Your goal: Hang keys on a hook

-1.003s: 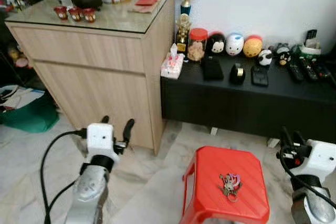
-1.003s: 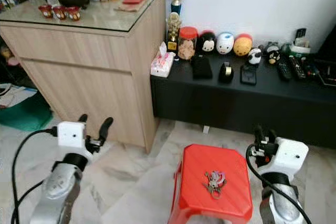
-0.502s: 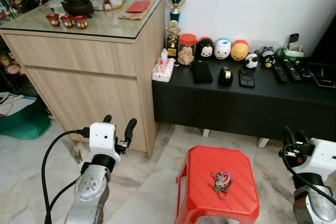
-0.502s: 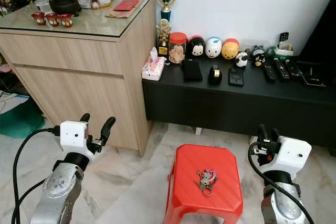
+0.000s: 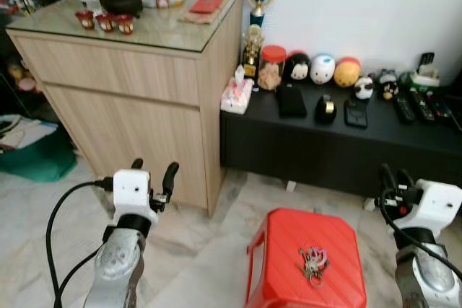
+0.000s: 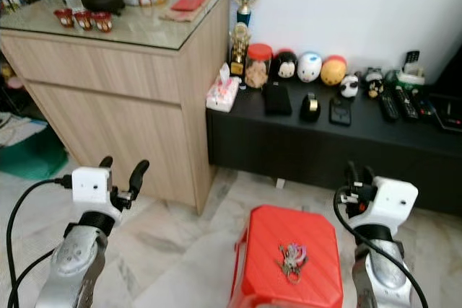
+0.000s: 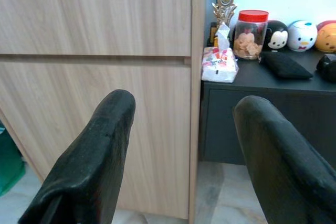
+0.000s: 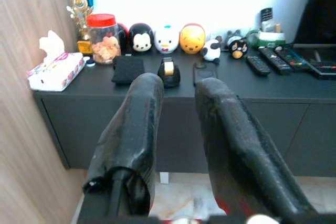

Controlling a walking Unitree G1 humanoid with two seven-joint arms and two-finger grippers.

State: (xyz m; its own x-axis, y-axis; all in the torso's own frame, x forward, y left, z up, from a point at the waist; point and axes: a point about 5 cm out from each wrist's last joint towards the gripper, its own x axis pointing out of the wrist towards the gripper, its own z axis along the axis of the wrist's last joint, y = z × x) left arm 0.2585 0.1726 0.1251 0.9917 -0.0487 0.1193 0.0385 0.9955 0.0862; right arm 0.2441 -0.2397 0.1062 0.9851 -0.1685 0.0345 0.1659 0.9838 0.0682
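The bunch of metal keys [image 5: 314, 260] is seen lying on the red plastic stool [image 5: 289, 239]. Both silver arms are held forward, raised: left gripper [image 5: 151, 172] spread wide, right gripper [image 6: 357, 174] seemingly narrowly parted, each empty.

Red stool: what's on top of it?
A bunch of keys lies near the middle of the red stool seat, nothing else on it. The seat's near edge is cut off by the frame, so that strip cannot be checked.
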